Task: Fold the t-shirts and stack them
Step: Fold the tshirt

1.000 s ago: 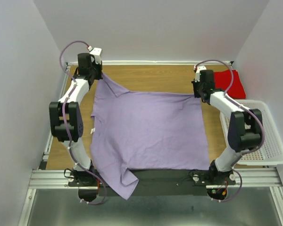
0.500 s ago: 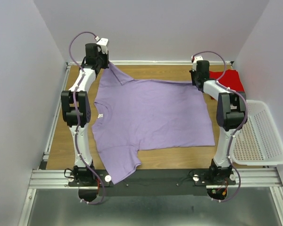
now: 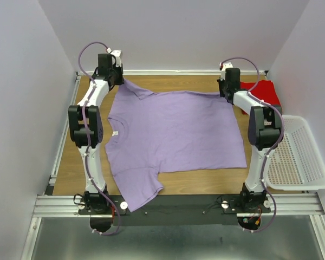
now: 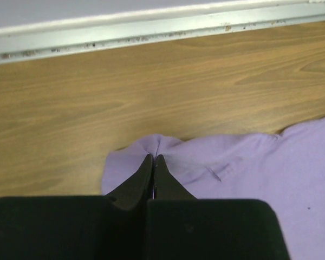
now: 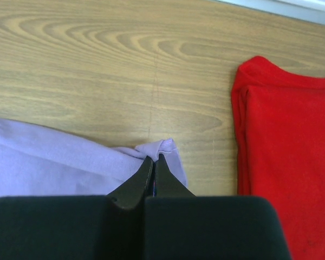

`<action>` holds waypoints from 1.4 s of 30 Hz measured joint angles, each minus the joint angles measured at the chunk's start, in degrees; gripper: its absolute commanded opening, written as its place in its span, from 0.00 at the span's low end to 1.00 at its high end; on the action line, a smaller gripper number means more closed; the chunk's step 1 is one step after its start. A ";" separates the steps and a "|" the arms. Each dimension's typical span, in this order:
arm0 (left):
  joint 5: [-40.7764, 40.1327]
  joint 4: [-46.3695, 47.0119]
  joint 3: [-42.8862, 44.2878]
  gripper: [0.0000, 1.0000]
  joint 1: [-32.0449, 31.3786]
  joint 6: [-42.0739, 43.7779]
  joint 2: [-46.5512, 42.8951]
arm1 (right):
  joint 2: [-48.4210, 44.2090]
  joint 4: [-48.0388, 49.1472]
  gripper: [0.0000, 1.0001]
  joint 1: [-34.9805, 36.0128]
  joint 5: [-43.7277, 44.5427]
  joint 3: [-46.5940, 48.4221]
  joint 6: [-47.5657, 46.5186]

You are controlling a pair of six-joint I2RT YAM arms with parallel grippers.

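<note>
The lavender t-shirt (image 3: 173,132) lies spread flat on the wooden table, one sleeve hanging over the near edge. My left gripper (image 3: 121,81) is shut on its far left sleeve tip (image 4: 154,149) at the table's back left. My right gripper (image 3: 223,93) is shut on its far right corner (image 5: 158,149). The red t-shirt (image 3: 264,93) lies folded at the back right, just right of my right gripper; it also shows in the right wrist view (image 5: 287,157).
A white perforated basket (image 3: 295,157) stands at the right edge of the table. A metal rail (image 4: 151,27) runs along the table's back edge, close beyond my left gripper. Walls close in the left, back and right.
Both grippers have pulled the lavender shirt toward the back; its near edge has come up off the front rail onto the table. In the last half second the arms still moved a little.
</note>
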 measured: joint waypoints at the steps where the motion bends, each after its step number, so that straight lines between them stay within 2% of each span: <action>1: -0.26 -0.68 -0.66 0.00 0.00 -0.42 -0.59 | -0.17 -0.20 0.01 -0.04 0.02 -0.24 0.04; 34: -0.15 -15.23 -23.32 0.00 0.39 -10.60 -28.72 | -17.14 -7.61 0.01 -1.40 -0.85 -12.31 5.92; 42: 2.29 -15.26 -34.99 0.00 0.39 -13.68 -38.10 | -18.84 -9.22 0.01 -1.46 -0.83 -14.45 7.76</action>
